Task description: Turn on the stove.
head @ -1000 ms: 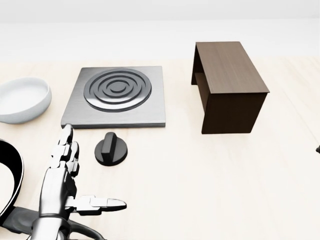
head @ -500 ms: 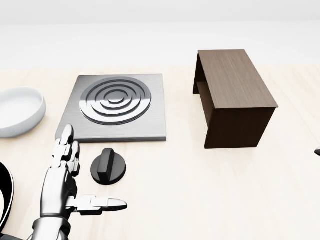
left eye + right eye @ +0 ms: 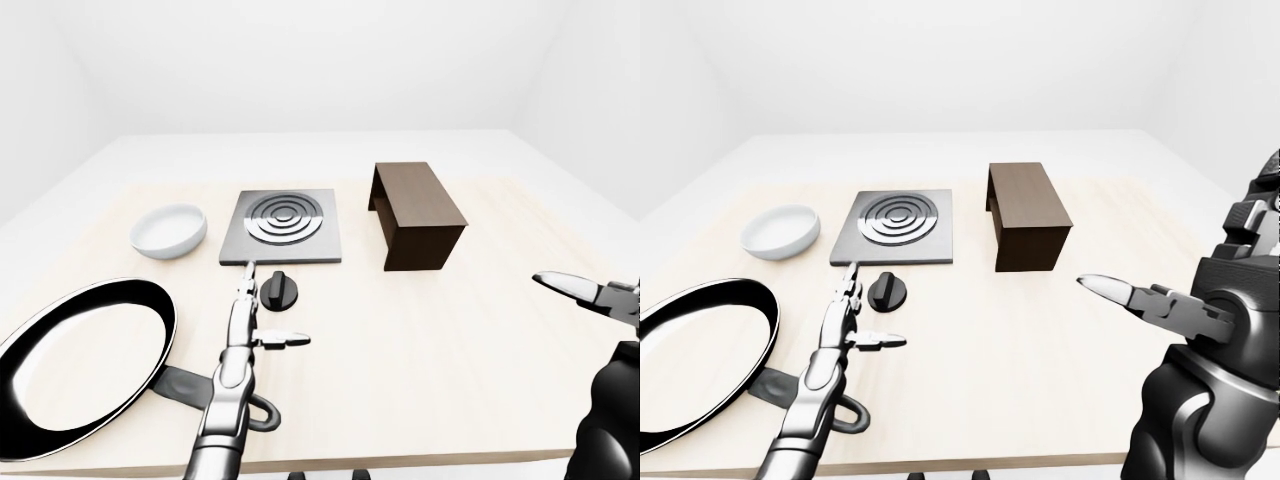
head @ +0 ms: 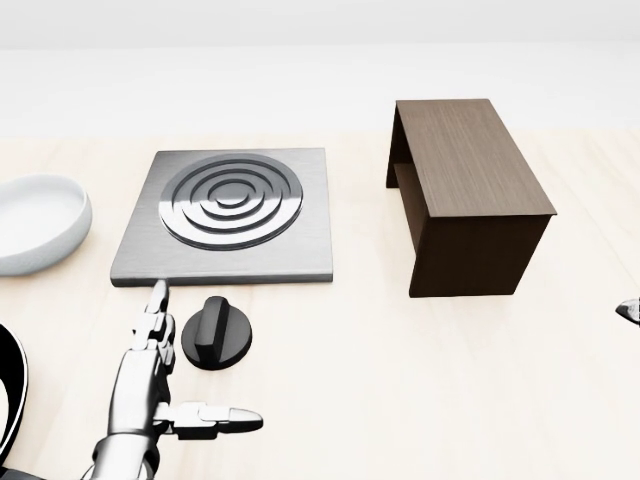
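Observation:
The stove (image 4: 225,215) is a grey square plate with a ringed burner, at the upper left of the head view. Its black round knob (image 4: 217,333) lies on the table just below the plate. My left hand (image 4: 200,362) is open, with its fingers (image 4: 155,320) stretched out close beside the knob's left side and its thumb sticking out to the right below the knob. It holds nothing, and I cannot tell whether it touches the knob. My right hand (image 3: 1135,296) hovers open over the table's right part, far from the stove.
A white bowl (image 4: 35,225) sits left of the stove. A dark wooden box (image 4: 465,190) stands to the stove's right. A black frying pan (image 3: 80,360) lies at the lower left, its handle under my left forearm. The table's near edge runs along the bottom of the eye views.
The camera shifted slightly a second ago, then held still. My left hand has moved right, closer to the knob. The knob has not turned.

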Tool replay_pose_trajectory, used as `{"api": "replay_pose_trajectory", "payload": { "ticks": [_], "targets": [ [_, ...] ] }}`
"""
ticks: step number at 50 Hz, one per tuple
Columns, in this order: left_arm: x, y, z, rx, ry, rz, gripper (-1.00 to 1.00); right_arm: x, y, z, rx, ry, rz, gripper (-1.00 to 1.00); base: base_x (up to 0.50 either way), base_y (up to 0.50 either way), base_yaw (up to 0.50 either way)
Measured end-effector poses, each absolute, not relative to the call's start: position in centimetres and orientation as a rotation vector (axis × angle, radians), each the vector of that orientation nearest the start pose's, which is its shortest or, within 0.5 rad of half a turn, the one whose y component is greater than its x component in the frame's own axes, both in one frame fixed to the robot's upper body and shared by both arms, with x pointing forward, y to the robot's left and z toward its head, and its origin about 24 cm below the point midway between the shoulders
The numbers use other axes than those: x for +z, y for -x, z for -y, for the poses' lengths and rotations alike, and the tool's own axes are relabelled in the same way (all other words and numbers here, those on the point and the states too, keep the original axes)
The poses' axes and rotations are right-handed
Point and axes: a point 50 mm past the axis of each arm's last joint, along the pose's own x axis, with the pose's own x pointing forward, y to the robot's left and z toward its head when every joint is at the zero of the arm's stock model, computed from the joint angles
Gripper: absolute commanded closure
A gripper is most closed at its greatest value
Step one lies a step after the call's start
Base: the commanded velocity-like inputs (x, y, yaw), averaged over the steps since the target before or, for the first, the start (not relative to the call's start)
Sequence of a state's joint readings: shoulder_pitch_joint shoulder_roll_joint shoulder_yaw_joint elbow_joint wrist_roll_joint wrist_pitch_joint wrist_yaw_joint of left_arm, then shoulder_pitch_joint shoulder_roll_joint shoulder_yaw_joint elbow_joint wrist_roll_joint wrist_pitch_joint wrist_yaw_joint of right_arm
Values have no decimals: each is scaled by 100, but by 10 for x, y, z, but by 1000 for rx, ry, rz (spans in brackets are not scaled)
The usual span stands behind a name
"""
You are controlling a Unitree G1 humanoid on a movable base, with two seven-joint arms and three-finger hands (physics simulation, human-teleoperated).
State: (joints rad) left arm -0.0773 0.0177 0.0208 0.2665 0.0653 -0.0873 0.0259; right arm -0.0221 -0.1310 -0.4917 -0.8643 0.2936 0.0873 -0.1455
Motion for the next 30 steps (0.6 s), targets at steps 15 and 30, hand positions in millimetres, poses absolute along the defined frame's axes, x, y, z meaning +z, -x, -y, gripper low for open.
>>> {"api": "replay_pose_trajectory", "payload": {
  "ticks": [15,30],
  "targets": [
    [-12,-261,-149,2,-88,-186,-100,231,-163,239,-400,-15,857,-100,0,0,0],
    [-12,-257,-142,-24,-83,-184,-100,230,-164,238,-395,-14,850,-100,0,0,0]
  ]
}}
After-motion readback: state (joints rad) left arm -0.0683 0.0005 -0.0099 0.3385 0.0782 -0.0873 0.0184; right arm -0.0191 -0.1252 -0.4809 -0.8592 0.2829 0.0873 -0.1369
